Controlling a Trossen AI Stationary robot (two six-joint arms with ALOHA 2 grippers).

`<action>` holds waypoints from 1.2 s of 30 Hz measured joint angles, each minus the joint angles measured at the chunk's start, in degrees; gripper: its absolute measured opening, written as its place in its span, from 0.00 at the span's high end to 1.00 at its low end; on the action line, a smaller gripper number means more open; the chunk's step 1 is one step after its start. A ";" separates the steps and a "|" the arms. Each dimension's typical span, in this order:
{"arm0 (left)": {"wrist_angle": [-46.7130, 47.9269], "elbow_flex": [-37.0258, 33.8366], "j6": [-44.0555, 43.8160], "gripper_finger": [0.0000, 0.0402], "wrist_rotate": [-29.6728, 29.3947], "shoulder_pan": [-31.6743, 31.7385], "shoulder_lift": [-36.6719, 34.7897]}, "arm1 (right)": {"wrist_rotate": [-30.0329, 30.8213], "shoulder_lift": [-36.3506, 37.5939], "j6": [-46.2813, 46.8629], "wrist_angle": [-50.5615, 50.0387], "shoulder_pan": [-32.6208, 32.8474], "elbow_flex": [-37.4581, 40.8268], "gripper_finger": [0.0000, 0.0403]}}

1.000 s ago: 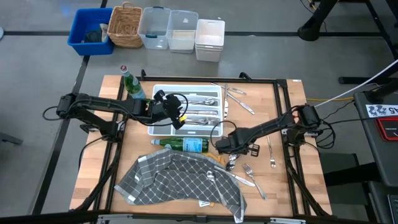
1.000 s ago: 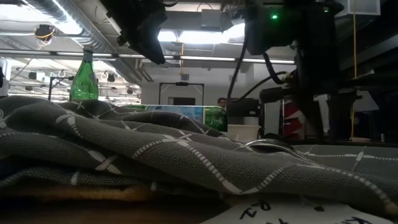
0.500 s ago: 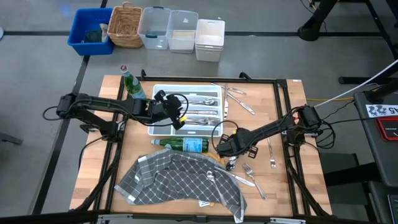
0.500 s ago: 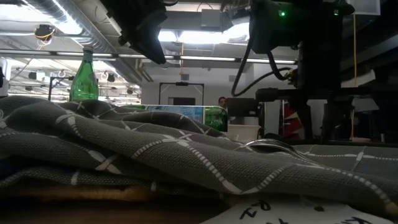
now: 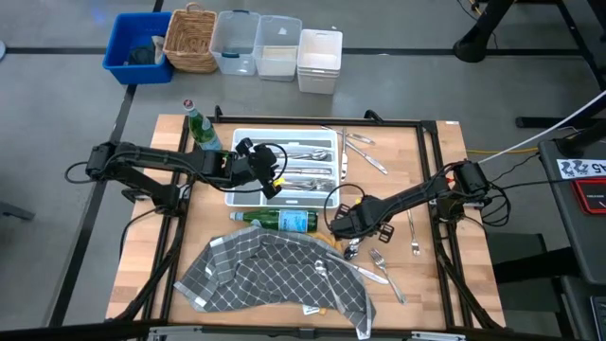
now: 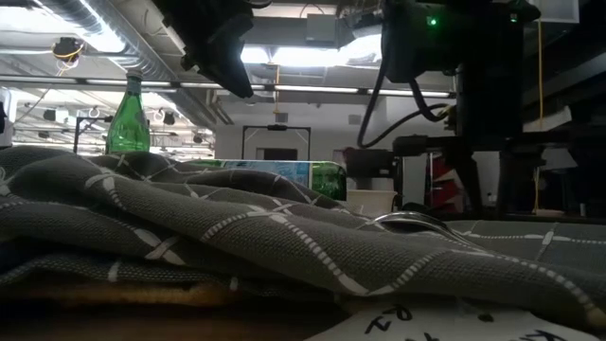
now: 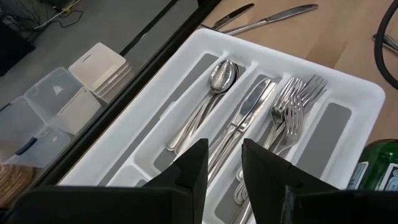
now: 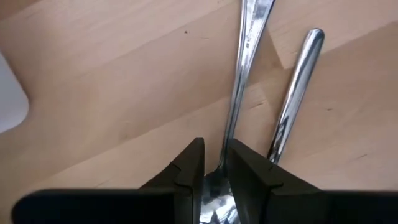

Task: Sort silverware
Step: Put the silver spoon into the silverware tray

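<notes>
High view: white compartmented plastic tray (image 5: 248, 196) at centre, left gripper (image 5: 275, 186) above it; right gripper (image 5: 335, 224) lower centre-right, beside loose shiny silver metal silverware (image 5: 379, 258). Left wrist view: fingers slightly parted, empty, over sorted spoons, knives, forks. Right wrist view: fingers (image 8: 189, 169) nearly closed, not yet gripping a slim silver utensil handle (image 8: 240, 81) on the wooden table (image 8: 112, 93).

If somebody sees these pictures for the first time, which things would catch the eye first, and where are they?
The white compartmented plastic tray at the table's far middle stands out, with shiny spoons, knives and forks each in their own slot, the left gripper above it. A large grey checked cloth covers the near side, a green glass bottle lying beside it. The right gripper is just over a silver utensil on the wood.
</notes>
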State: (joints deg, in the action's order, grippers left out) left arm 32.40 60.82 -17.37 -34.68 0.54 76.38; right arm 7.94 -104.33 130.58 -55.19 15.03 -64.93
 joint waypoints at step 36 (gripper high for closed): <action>0.02 -0.02 -0.15 0.79 0.02 0.00 0.02 | -1.81 -0.98 -1.96 3.59 0.00 3.79 0.82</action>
State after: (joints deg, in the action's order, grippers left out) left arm 32.42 60.80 -17.52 -34.65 0.54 76.40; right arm 6.14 -105.32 128.62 -51.61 15.03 -61.14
